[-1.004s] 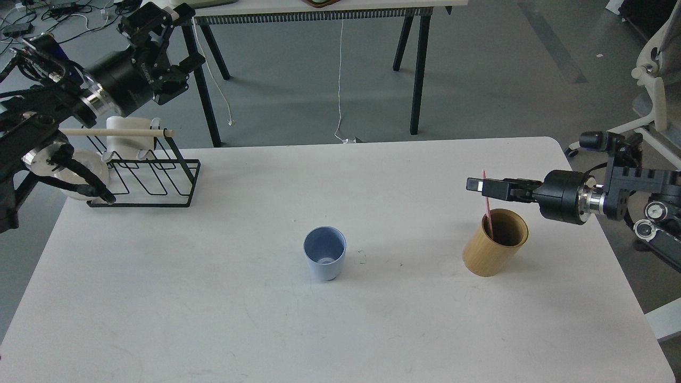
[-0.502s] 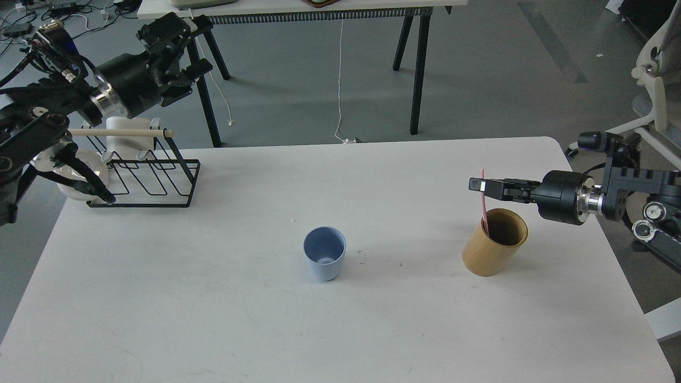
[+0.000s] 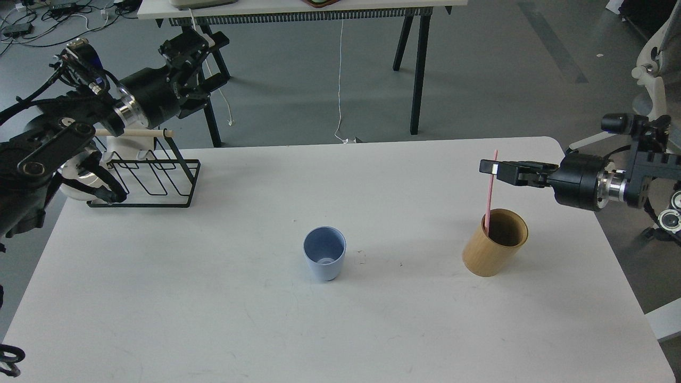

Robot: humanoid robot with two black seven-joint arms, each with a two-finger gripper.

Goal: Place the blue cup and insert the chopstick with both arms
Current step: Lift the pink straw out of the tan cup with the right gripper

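Note:
The blue cup point(image 3: 324, 260) stands upright and empty near the middle of the white table point(image 3: 372, 186). My right gripper point(image 3: 493, 167) is shut on the upper part of the thin pink chopstick point(image 3: 490, 197). It holds the stick nearly upright, with the lower tip still inside the rim of the tan bamboo holder point(image 3: 495, 242). The holder is to the right of the cup. My left gripper point(image 3: 199, 61) is open and empty. It is high at the far left, above and behind the wire rack, far from the cup.
A black wire rack point(image 3: 154, 178) with a pale wooden rod point(image 3: 133, 133) and a white cup point(image 3: 119, 144) stands at the table's back left corner. A white chair point(image 3: 657, 80) is off the right edge. Another table's legs point(image 3: 420, 69) stand behind.
My right gripper has risen and drawn the pink chopstick upward, partway out of the bamboo holder. My left arm has swung lower and to the right, staying empty.

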